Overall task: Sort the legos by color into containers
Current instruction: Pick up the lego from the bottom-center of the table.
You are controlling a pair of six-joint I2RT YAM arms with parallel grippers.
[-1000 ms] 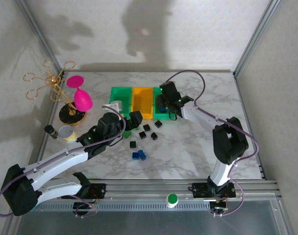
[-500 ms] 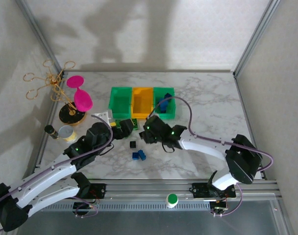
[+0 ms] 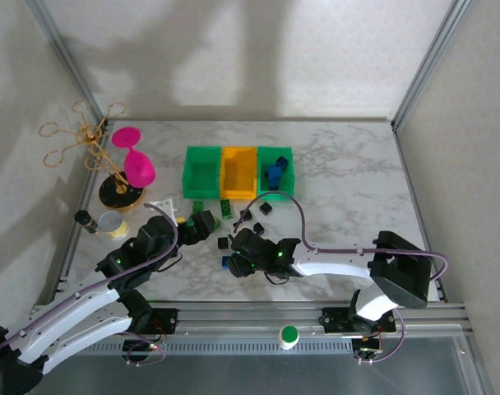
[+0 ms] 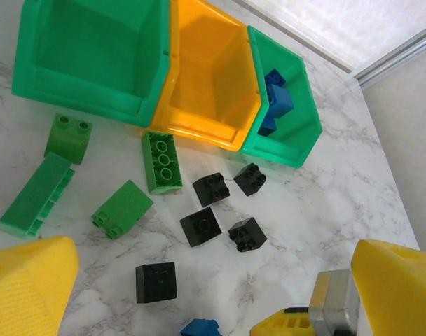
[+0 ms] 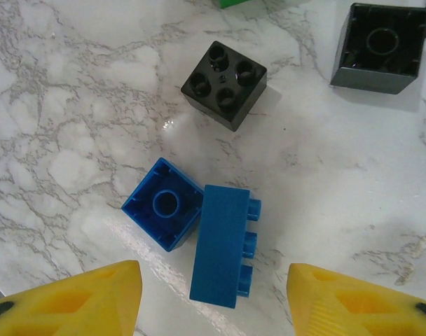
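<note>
Three containers stand in a row: a green bin, an orange bin and a green bin holding blue legos. In front lie several green legos and black legos. My right gripper hangs open low over two blue legos, a long brick on its side between the fingers and an upturned square one beside it. It touches neither. My left gripper is wide open and holds nothing, back from the loose legos.
A pink cup hangs on a stand at the left, beside a gold wire rack and a small jar. A green button sits on the front rail. Frame posts and walls close in both sides.
My right arm has swung from above the right green bin down to the near middle, over the two blue legos. My left arm has drawn back toward the near left.
</note>
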